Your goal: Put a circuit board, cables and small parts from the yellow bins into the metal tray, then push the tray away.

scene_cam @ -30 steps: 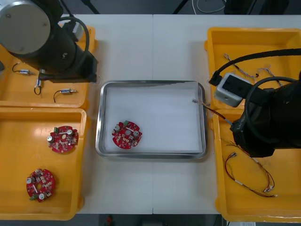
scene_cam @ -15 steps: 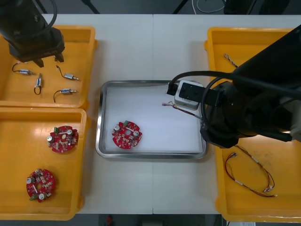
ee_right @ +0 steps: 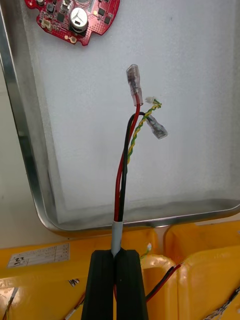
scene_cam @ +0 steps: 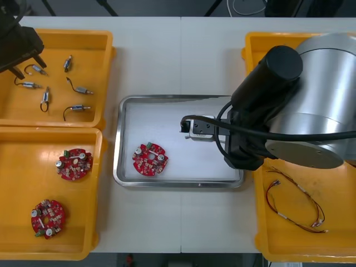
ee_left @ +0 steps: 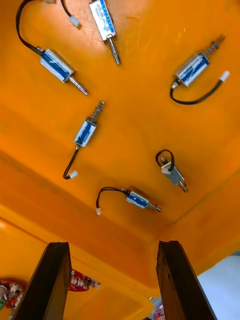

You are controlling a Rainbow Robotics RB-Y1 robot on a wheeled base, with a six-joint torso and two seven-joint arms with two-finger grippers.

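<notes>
- At the right side of the tray (scene_cam: 178,100), near its rim, the cable (ee_right: 125,165) hangs from the right gripper (ee_right: 115,255). Its fingers are pinched tight on the cable's grey sleeve. The free ends with their clear terminals reach out above the white floor; whether they touch it cannot be told.
- More of the cable seems to run behind the fingers toward the bins (ee_right: 210,270). If it is let go with that tail across the rim, it may drape over the edge and slide out when the tray is pushed.
- The thin leads could also cling between the fingers on release and ride back up with the arm.
- The board (scene_cam: 149,158) lies in the tray's lower left, apart from the cable. A low sweep by the right arm could knock it.
- The left gripper (ee_left: 112,247), at the upper left of the front view, has its fingers wide apart and empty above the parts (ee_left: 85,132) in their bin (ee_left: 150,115). The parts lie close together, so an off-centre descent might catch a lead wire or drag two at once.
</notes>
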